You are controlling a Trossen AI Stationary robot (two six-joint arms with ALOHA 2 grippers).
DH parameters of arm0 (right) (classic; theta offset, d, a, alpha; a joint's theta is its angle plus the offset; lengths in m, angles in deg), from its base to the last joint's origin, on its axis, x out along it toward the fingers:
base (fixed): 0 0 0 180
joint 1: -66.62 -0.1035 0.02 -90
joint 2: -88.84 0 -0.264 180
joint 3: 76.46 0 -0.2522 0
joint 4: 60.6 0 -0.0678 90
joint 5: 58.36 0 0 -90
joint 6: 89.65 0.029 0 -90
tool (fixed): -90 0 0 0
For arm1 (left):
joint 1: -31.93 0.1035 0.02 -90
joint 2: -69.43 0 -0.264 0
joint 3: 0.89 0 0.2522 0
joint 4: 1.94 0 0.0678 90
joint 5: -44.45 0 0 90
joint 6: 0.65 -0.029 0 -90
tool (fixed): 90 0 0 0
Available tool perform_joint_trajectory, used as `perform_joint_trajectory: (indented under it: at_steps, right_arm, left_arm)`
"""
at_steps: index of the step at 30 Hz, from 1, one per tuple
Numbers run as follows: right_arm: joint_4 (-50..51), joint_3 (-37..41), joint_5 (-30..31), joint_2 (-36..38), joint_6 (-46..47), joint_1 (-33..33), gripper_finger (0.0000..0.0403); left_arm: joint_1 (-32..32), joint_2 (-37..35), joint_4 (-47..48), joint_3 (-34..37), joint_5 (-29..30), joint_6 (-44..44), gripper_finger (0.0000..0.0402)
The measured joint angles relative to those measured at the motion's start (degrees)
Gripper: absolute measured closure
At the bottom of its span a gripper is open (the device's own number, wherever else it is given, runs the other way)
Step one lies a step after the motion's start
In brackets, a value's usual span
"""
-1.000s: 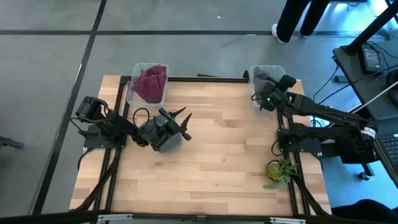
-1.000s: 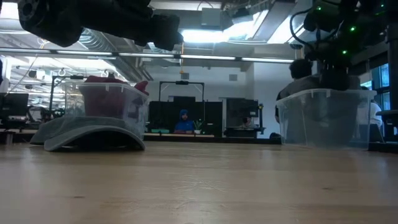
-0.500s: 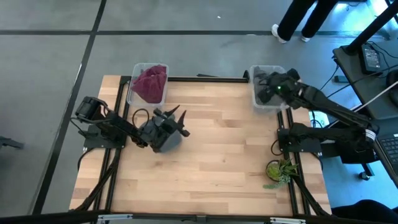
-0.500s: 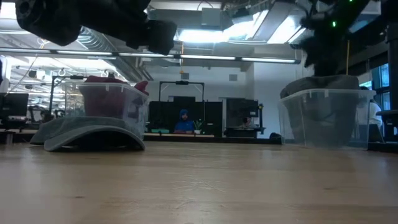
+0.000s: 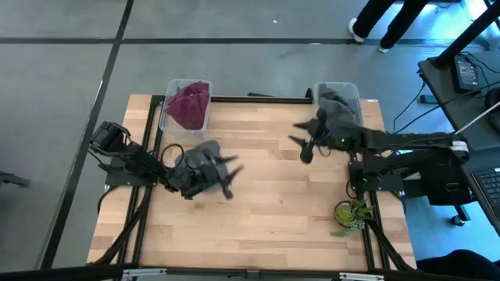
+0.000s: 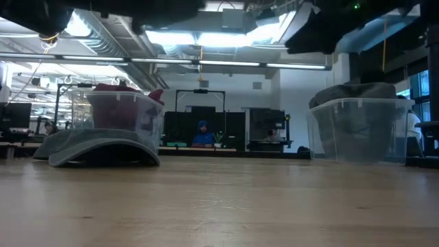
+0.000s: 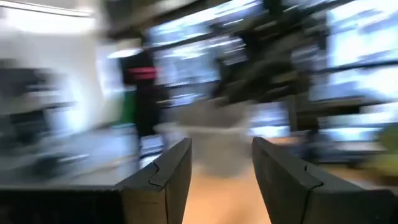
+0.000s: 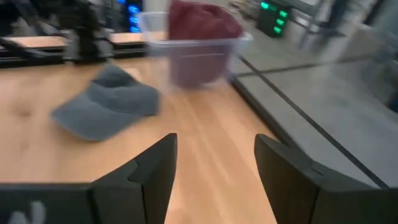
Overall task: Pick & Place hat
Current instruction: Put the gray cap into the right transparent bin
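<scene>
High view: both grippers hang empty over the wooden table [image 5: 266, 211], and a grey hat [image 8: 106, 102] lies on the boards.
The left gripper [image 5: 230, 178] is at 9 o'clock of the table, over the grey hat, its fingers apart. The right gripper [image 5: 301, 143] is at about 2 o'clock, fingers also spread, holding nothing. Behind it the right bin [image 5: 348, 94] at the far edge holds grey cloth, and the left bin [image 5: 166, 109] at 11 o'clock holds dark red cloth.
</scene>
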Motion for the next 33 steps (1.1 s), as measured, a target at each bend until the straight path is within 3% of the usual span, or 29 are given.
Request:
perform_joint_trajectory:
  at_steps: [4,7,10,14,16,25,33]
  right_arm:
    - [-7.8,2.8,0.0,-3.5,1.2,-4.9,0.0189]
    - [-10.4,4.2,0.0,-6.0,1.4,-7.8,0.0189]
    - [-10.0,4.6,0.1,-8.3,2.2,-9.8,0.0189]
    - [-10.4,4.6,0.2,-10.5,2.6,-10.9,0.0189]
    - [-10.3,4.6,0.1,-11.1,2.7,-10.9,0.0189]
    - [-10.2,4.6,3.7,-11.8,2.2,-10.9,0.0189]
    - [-10.2,4.6,8.1,-11.8,0.9,-10.9,0.0189]
  left_arm:
    - [1.0,0.0,4.8,0.0,-17.9,11.0,0.0237]
    - [2.0,-0.4,11.5,0.0,-21.5,17.3,0.0236]
    - [3.9,-4.2,26.9,0.0,-23.5,27.9,0.0236]
    - [9.1,-9.4,46.0,0.0,-41.2,44.4,0.0238]
    - [11.3,-12.7,54.1,0.0,-46.0,50.5,0.0237]
    - [14.3,-24.4,97.4,0.0,-41.0,66.0,0.0239]
    - [14.2,-25.6,108.6,-1.2,-37.0,65.2,0.0236]
